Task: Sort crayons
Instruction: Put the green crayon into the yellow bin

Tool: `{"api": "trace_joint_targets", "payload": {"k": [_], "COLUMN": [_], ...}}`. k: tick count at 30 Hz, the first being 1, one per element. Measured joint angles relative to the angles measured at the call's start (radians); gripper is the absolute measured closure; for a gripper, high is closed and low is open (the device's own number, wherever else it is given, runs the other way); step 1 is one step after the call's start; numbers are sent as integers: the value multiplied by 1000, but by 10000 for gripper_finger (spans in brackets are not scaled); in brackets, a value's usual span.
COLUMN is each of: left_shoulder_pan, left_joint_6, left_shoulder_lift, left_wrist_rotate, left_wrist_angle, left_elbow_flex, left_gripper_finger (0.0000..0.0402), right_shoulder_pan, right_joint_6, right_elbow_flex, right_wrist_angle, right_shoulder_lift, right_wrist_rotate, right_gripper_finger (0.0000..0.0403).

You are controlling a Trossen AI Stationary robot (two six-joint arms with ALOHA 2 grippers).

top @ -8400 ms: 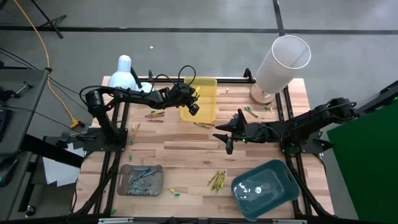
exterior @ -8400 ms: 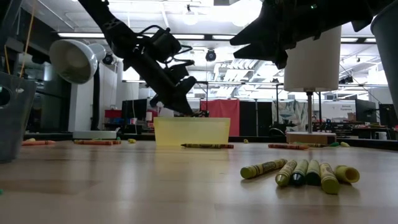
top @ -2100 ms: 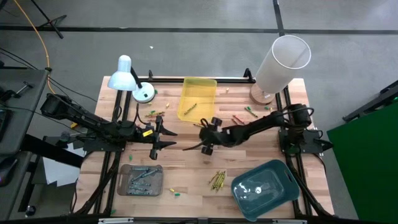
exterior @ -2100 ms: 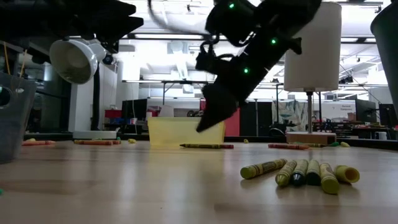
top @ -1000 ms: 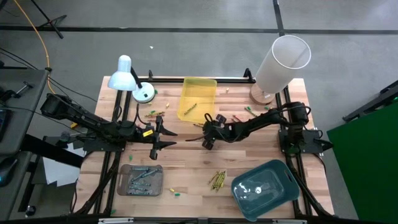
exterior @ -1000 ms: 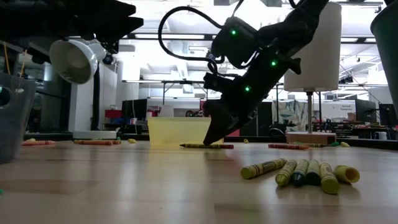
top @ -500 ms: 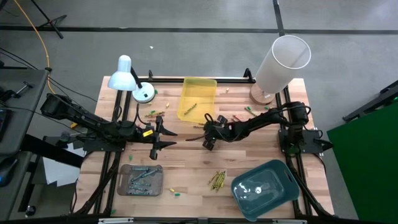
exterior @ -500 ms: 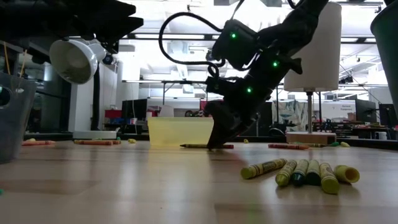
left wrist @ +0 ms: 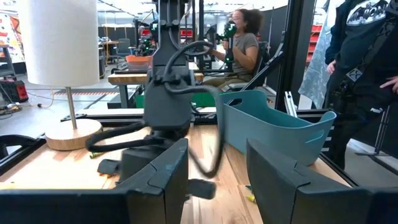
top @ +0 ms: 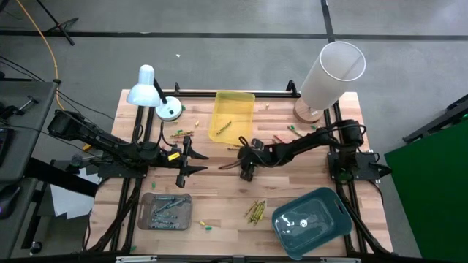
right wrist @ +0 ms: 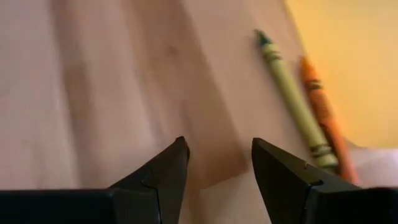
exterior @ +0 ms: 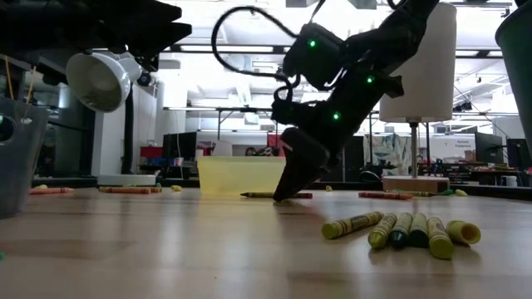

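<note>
Left end effector (top: 184,164) hovers over table (top: 219,197) left of centre, fingers parted, holding nothing. Grey tray (top: 165,210) near front-left edge. Right end effector (top: 246,169) at table centre, tips down at wood, fingers parted, gripping nothing; olive crayon (right wrist: 292,104) and orange crayon (right wrist: 323,118) lie side by side just beside it, near yellow tray (top: 232,115). Crayon cluster (top: 255,211) lies further front, teal tray (top: 313,218) at front right.

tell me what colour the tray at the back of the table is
Yellow. The tray shows best in the high view, with one crayon inside.
</note>
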Motion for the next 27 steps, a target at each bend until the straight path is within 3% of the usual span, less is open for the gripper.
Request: {"api": "trace_joint_targets", "payload": {"k": [8,27], "left_shoulder_pan": [0,0], "left_joint_6": [0,-27], "left_shoulder_lift": [0,0], "left_wrist_rotate": [0,0], "left_wrist_angle": [-1,-26], "left_elbow_flex": [0,0], "left_gripper_finger": [256,257], "right_shoulder_pan": [20,-20], "right_joint_6": [-108,-129], "right_elbow_flex": [0,-1], "right_wrist_angle": [173,269], "right_shoulder_lift": [-7,84], "right_wrist_rotate": [174,181], "right_gripper_finger": [227,226]}}
